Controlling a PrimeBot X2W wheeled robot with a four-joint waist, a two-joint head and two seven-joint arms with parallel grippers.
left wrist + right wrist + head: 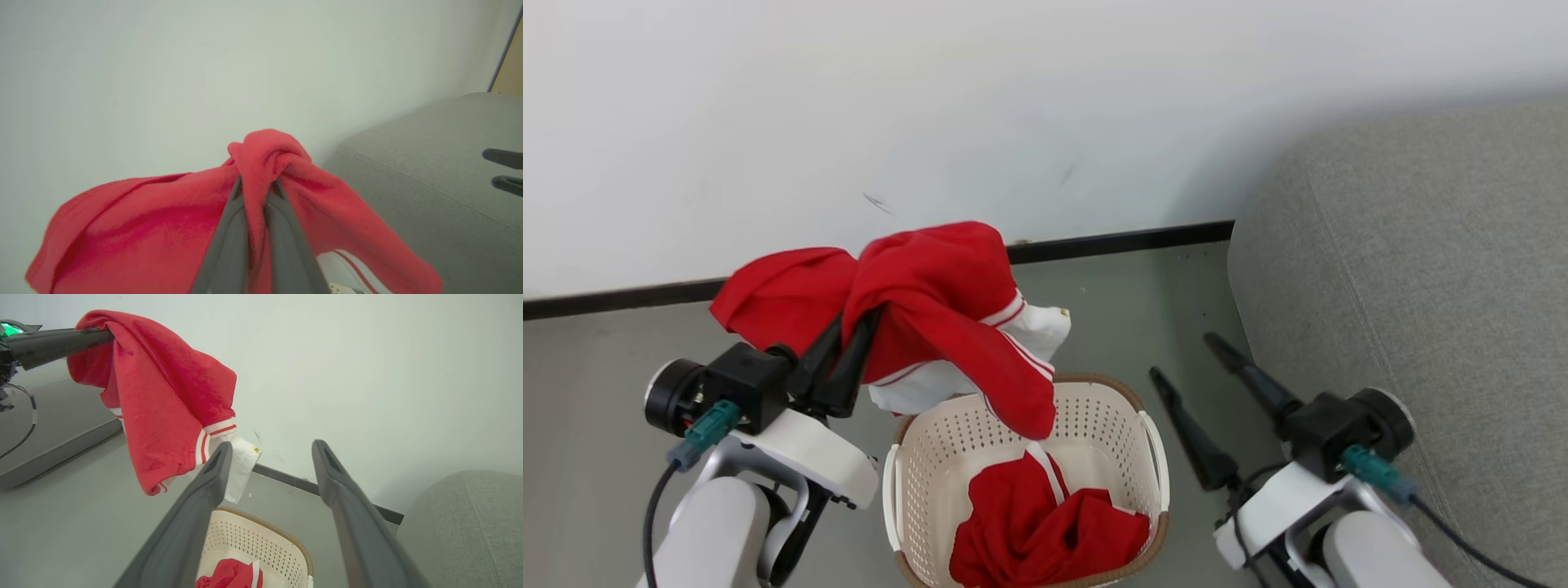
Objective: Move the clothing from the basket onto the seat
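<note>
Now my left gripper (859, 320) is pinched on a bunched fold of a red garment (931, 278), left of centre in the head view. In the left wrist view, my two fingers (229, 245) rise from the bottom edge with the fabric (143, 228) squeezed between them and knotted over their tips. The garment drapes to both sides, and a white panel with red stripes shows at its lower edge. From the right wrist view it hangs in the upper left (163, 396), clear above the basket (261, 539) and not touching it. In the head view, its lowest red flap overlaps the basket's far rim (1094, 384).

A second garment (1045, 523), red with a white stripe, lies crumpled in the bottom of the basket, at the lower centre of the head view.

My right gripper (1184, 357) is spread wide and holds nothing. Its fingers point up the frame between the basket and the seat (1421, 269). The seat fills the right side of the head view, and its grey rounded edge is just beside that gripper.
</note>
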